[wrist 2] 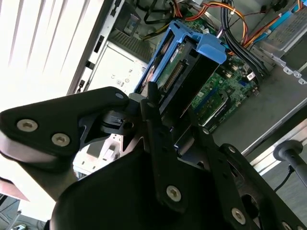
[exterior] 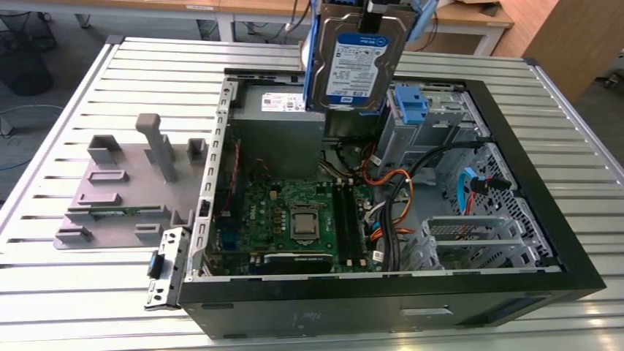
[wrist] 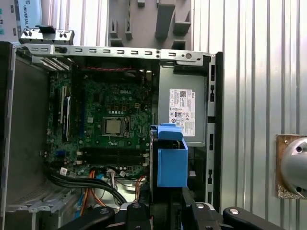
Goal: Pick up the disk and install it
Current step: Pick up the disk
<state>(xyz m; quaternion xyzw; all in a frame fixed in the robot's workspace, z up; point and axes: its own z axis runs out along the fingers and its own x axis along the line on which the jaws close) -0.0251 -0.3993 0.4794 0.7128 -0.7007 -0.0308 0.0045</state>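
Here, the silver, blue-framed disk [exterior: 353, 62] hangs upright.

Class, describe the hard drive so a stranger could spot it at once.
Find the open black computer case on the slatted metal table. Over its far end the gripper holds a flat silver hard drive, white-and-blue labelled, framed in blue plastic. Unlike the grey white-stickered box beneath, it hangs in mid-air.

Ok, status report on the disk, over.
Gripper shut on the disk. Disk hanging on edge above the open computer case, not installed. Cables loose beside the drive cage.
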